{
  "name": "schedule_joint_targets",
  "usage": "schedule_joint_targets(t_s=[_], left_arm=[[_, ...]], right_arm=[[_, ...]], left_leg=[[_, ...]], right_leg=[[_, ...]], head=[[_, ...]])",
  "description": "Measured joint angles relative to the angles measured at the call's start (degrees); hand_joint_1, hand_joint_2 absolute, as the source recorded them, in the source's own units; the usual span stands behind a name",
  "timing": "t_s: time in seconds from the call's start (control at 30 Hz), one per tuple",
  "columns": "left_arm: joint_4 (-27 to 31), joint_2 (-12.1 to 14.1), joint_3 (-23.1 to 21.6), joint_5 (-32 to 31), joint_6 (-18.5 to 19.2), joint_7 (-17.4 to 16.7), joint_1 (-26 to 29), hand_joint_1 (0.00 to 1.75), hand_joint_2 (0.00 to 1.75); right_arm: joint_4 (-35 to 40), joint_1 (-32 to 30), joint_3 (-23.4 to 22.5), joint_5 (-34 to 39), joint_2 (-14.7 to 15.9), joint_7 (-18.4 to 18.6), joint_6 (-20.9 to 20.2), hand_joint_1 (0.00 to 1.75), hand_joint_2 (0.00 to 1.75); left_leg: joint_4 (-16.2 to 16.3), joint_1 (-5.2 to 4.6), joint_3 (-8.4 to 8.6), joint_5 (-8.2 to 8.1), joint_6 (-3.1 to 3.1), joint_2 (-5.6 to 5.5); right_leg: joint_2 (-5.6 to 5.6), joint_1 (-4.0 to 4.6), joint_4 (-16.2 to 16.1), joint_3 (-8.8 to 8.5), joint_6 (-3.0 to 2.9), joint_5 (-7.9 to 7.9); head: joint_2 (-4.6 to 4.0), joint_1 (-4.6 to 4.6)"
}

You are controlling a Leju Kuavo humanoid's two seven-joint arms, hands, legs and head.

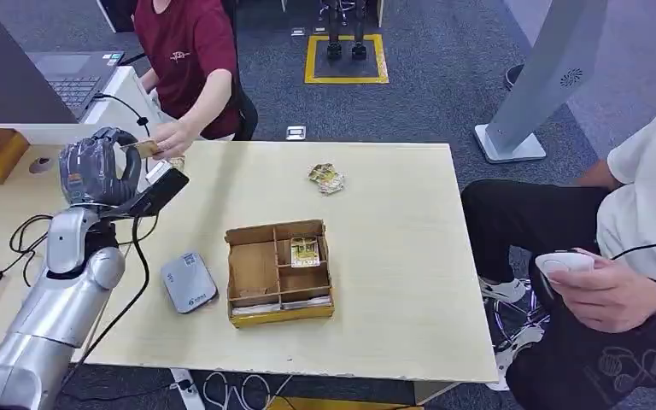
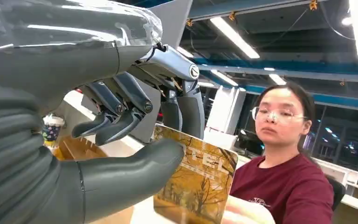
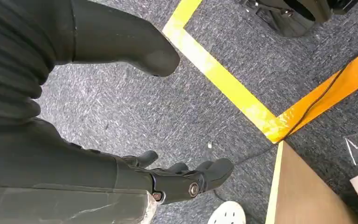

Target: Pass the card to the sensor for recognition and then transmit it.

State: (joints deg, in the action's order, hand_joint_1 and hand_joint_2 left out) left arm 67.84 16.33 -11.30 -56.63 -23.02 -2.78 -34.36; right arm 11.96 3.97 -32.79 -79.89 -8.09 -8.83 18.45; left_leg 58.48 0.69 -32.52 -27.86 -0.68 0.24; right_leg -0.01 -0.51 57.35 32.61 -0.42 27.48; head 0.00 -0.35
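Pinching the card (image 2: 196,179) by its edge, left robot hand (image 1: 98,168).

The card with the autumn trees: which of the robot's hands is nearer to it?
Left. The left hand pinches the card; the right hand hangs over carpet.

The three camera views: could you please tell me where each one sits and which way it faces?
Head view: high on the robot, looking forward and down at the table; the left arm rises with the left hand holding a card out to a person in red.
Left wrist view: behind the left hand, facing up past the card to that person and the ceiling.
Right wrist view: behind the hanging right hand, facing the carpet.
Shared: head and left wrist views both show hand, card, person.
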Motion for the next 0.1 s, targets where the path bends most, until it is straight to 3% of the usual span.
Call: schedule_joint_targets(t_s=[0.03,0.07,0.1], left_arm=[[0.0,0.0,0.0,-0.1,0.0,0.0,0.0,1.75,1.75],[0.0,0.0,0.0,-0.2,0.0,0.0,0.0,1.57,1.75],[0.0,0.0,0.0,-0.3,0.0,0.0,0.0,0.00,1.75]], right_arm=[[0.0,0.0,0.0,0.0,0.0,0.0,0.0,0.00,1.75],[0.0,0.0,0.0,0.0,0.0,0.0,0.0,0.00,1.75],[0.0,0.0,0.0,0.0,0.0,0.0,0.0,0.00,1.75]], left_leg=[[0.0,0.00,0.00,0.00,0.00,0.00],[0.0,0.00,0.00,0.00,0.00,0.00],[0.0,0.00,0.00,0.00,0.00,0.00]], right_leg=[[0.00,0.00,0.0,0.00,0.00,0.00],[0.00,0.00,0.0,0.00,0.00,0.00],[0.00,0.00,0.0,0.00,0.00,0.00]], head=[[0.00,0.00],[0.00,0.02],[0.00,0.00]])
